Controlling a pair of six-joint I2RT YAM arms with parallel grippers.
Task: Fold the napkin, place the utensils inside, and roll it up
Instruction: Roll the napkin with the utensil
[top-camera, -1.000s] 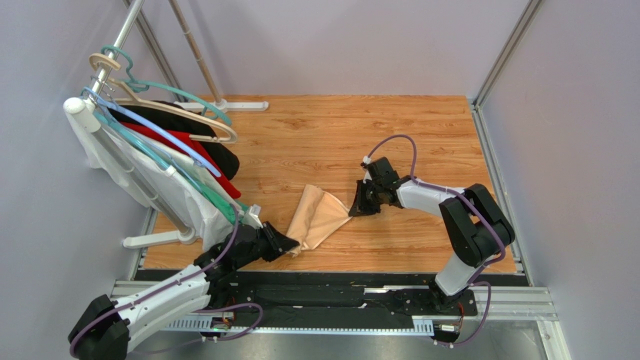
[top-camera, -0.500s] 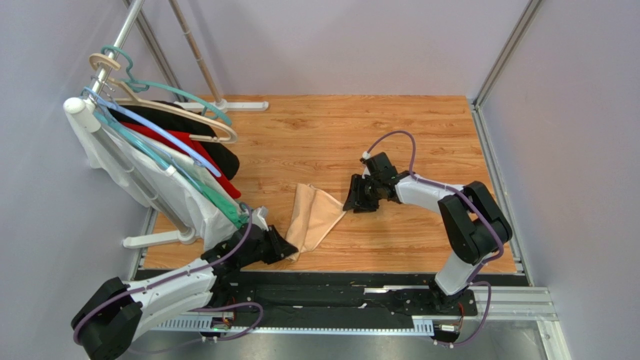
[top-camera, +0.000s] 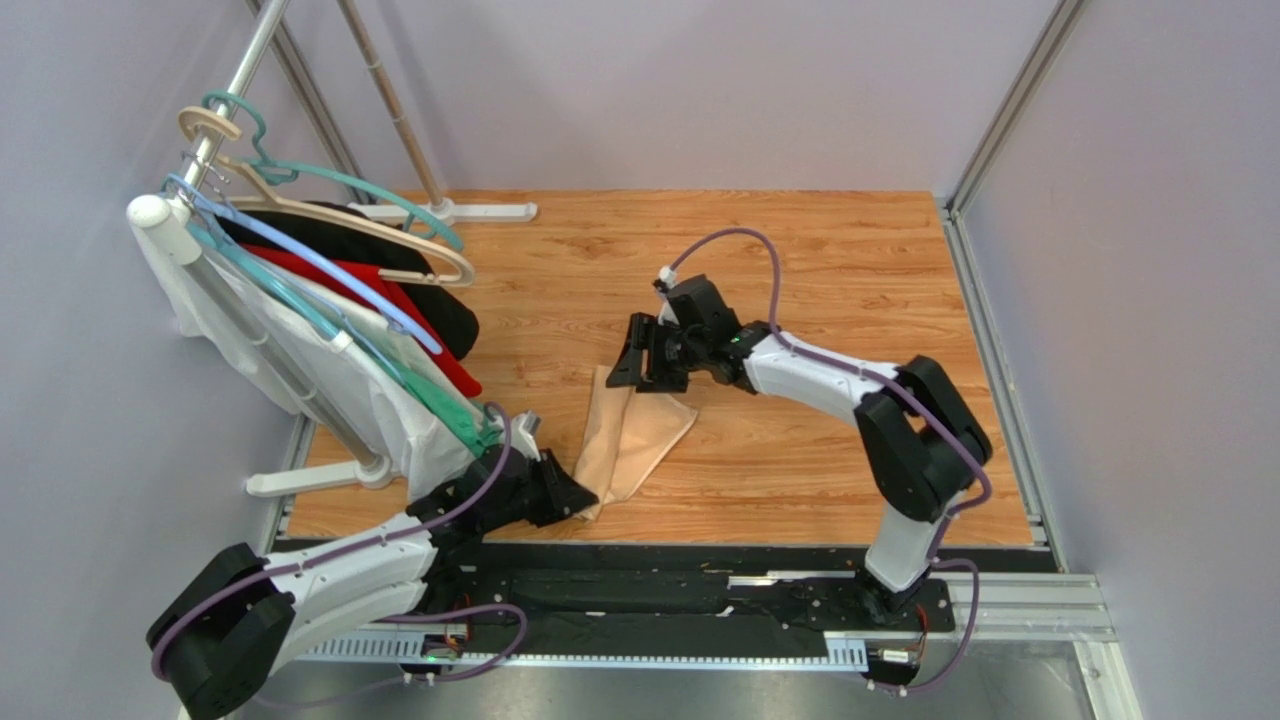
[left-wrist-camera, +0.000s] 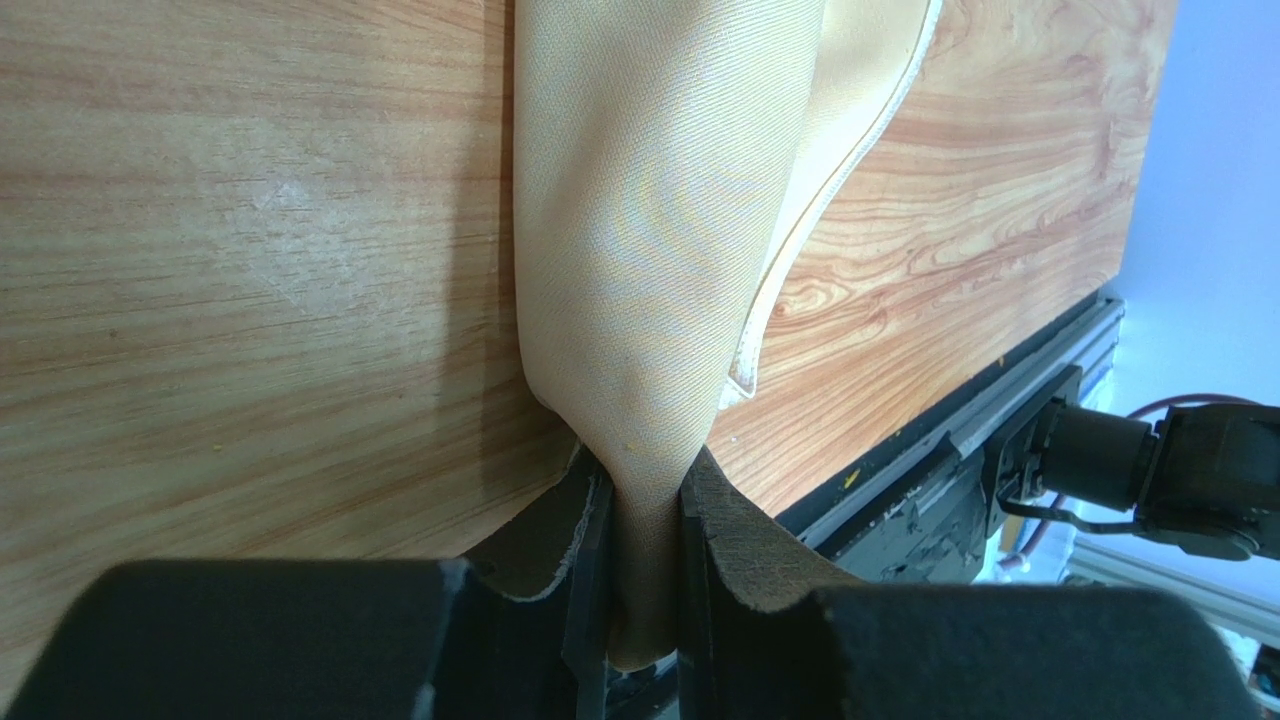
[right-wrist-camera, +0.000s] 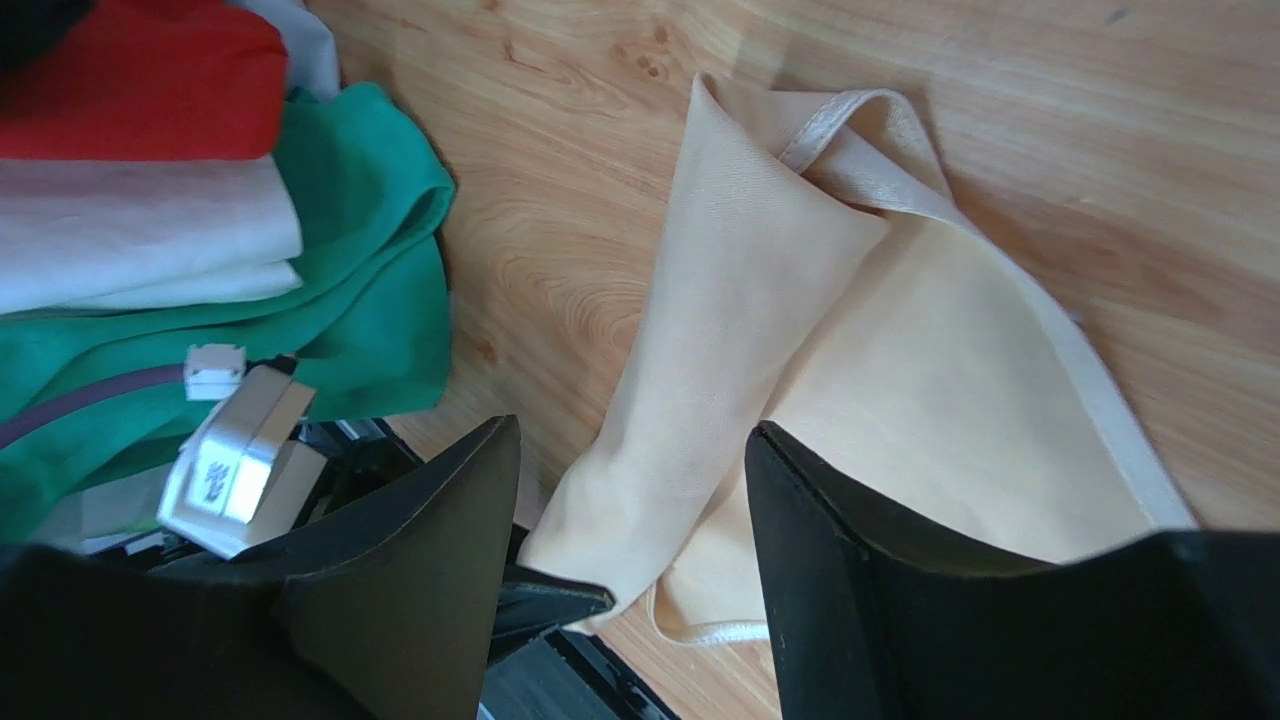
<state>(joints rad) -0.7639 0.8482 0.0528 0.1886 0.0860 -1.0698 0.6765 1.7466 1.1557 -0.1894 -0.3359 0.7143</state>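
The left end effector (top-camera: 580, 491) pinches the near corner of the peach napkin (top-camera: 639, 428), apparently anchoring it on the wooden desk (top-camera: 781, 270), while the right end effector (top-camera: 643, 365) hovers open-jawed above its far edge.

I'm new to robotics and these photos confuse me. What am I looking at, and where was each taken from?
Two robot arms are bolted at the near edge of a wooden table. The wide picture comes from a fixed camera above and behind them; the other two from cameras on the wrists. A peach napkin lies partly folded on it, near clothes on hangers. The left tool pinches the napkin's near corner. The right tool hangs open above its far end, holding nothing.
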